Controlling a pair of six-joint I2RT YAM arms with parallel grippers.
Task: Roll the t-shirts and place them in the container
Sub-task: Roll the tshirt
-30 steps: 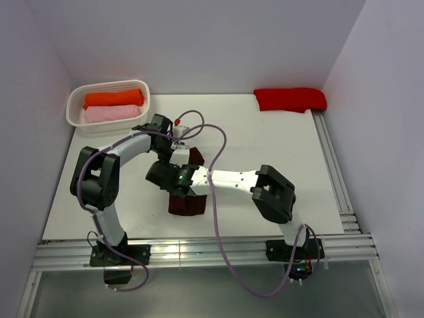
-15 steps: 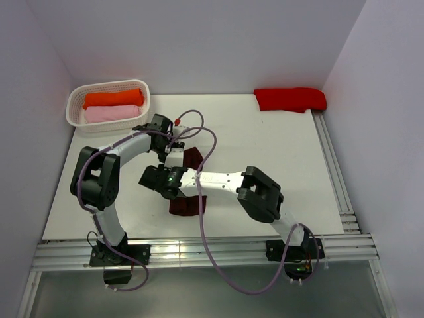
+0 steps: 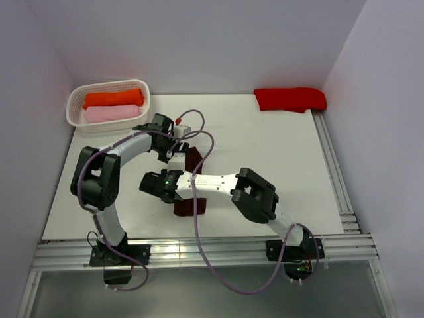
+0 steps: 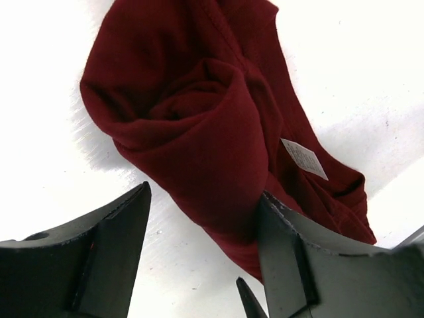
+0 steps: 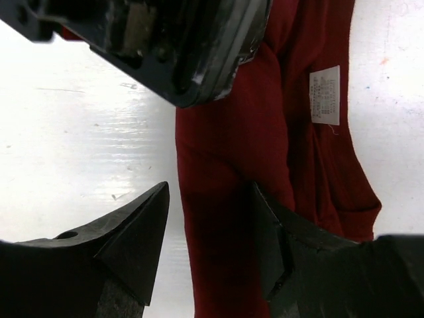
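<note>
A dark maroon t-shirt (image 3: 190, 206) lies partly rolled at the middle of the white table, mostly under the two arms. In the left wrist view the roll's open end (image 4: 199, 126) and a small white label (image 4: 303, 158) show. My left gripper (image 4: 202, 222) is open over that end, its right finger against the cloth; it is also in the top view (image 3: 171, 151). My right gripper (image 5: 209, 232) is open and straddles the rolled edge (image 5: 232, 152), with a gap at its left finger; it is also in the top view (image 3: 150, 185). The left gripper's body (image 5: 165, 40) is just ahead.
A white basket (image 3: 109, 86) at the back left holds an orange roll (image 3: 112, 99) and a pink roll (image 3: 112, 113). A red t-shirt (image 3: 290, 99) lies folded at the back right. Metal rails (image 3: 334, 172) run along the right and near edges. Walls enclose three sides.
My right arm has swung left, and its gripper has come down over the maroon shirt. The left arm has barely moved.
</note>
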